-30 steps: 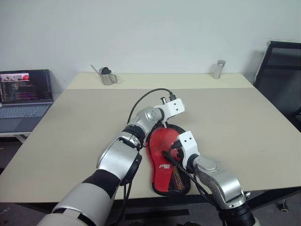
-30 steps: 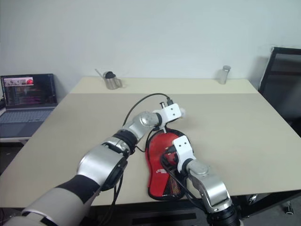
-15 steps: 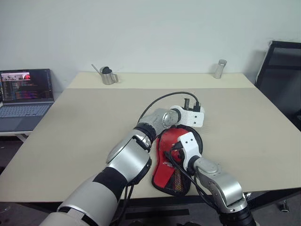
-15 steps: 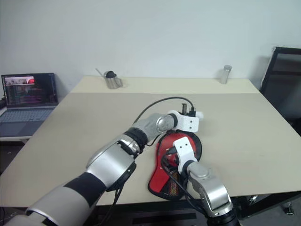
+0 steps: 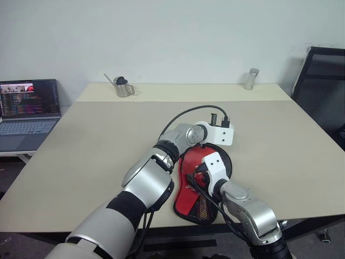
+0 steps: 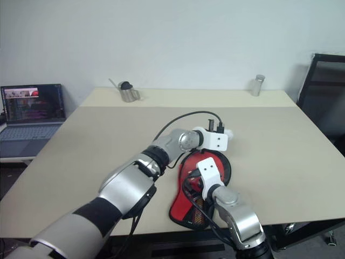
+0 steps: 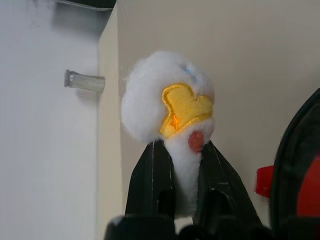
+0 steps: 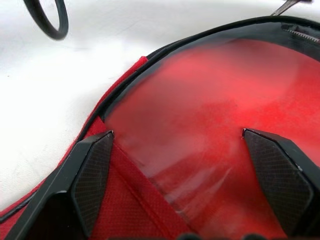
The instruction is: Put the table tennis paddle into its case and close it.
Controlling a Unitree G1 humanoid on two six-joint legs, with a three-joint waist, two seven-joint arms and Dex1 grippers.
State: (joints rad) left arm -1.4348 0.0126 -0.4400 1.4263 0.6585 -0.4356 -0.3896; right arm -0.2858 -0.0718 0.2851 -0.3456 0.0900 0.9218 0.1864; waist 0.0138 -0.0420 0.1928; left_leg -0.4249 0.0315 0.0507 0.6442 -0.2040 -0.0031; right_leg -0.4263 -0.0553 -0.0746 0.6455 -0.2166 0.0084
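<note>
One soft, paddle-shaped red case with black edging and a mesh panel lies near the front edge of the beige table. The left gripper is clamped on one fluffy white ball charm with yellow embroidery, seen in the left wrist view. The right gripper hovers with fingers spread wide over the red fabric.

Open R hand over red case

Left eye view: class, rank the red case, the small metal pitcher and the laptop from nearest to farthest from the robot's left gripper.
1. Red case: right under the left gripper, near table edge.
2. Metal pitcher: far edge of the table, to the left.
3. Laptop: off the table, far left.
</note>
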